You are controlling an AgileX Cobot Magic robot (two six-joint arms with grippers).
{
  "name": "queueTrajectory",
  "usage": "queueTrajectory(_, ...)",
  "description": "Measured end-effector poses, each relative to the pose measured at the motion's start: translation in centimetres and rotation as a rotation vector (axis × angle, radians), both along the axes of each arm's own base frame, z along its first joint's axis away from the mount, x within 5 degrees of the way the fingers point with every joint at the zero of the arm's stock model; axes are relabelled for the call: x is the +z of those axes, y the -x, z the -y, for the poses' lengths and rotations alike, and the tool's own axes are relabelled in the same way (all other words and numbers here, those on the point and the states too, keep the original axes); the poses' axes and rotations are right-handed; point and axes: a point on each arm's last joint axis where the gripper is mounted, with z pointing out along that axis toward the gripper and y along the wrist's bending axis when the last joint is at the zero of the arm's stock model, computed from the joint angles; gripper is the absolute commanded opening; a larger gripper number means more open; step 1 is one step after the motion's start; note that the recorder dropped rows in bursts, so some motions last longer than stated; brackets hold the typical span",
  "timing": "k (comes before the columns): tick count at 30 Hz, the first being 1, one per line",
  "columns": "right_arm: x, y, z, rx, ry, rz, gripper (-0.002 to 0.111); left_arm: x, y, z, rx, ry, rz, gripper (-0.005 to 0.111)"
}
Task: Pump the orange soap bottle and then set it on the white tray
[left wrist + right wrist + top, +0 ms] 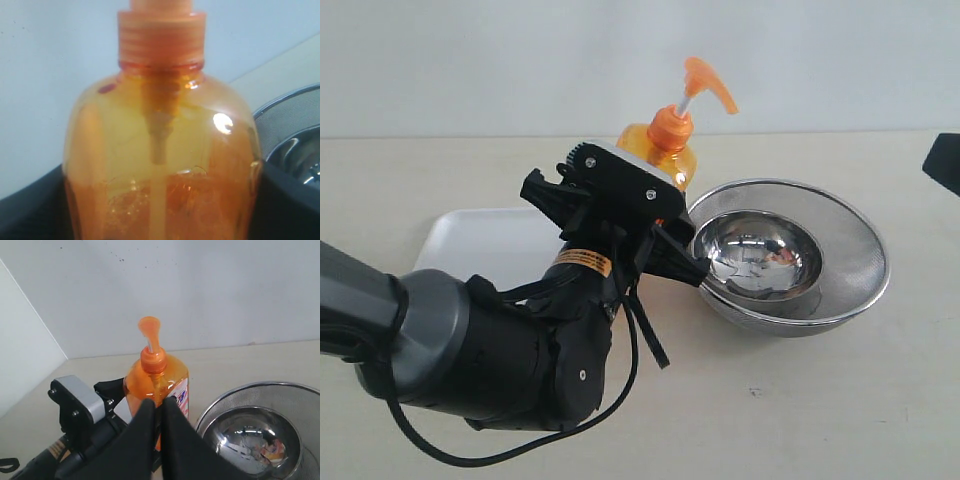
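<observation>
The orange soap bottle stands upright between the white tray and the steel bowls, its pump head raised. My left gripper is shut on the bottle's body; in the left wrist view the bottle fills the picture, with a black finger on each side. My right gripper is shut with nothing in it, and hangs off to the right of the bottle, apart from it. In the exterior view only its dark tip shows at the right edge.
A steel bowl sits inside a wider mesh bowl just right of the bottle, also seen as the steel bowl in the right wrist view. The left arm covers the front left of the table.
</observation>
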Motion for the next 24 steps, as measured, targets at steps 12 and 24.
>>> queueTrajectory(12,3.0,6.7,2.5,-0.104,-0.096,0.375,0.000,0.0,0.0,0.0,0.002,0.012,-0.001,0.005)
queueTrajectory(24,3.3,9.4,3.1,-0.109,-0.127,0.504,0.000,0.0,0.0,0.0,0.000,0.011,0.000,0.005)
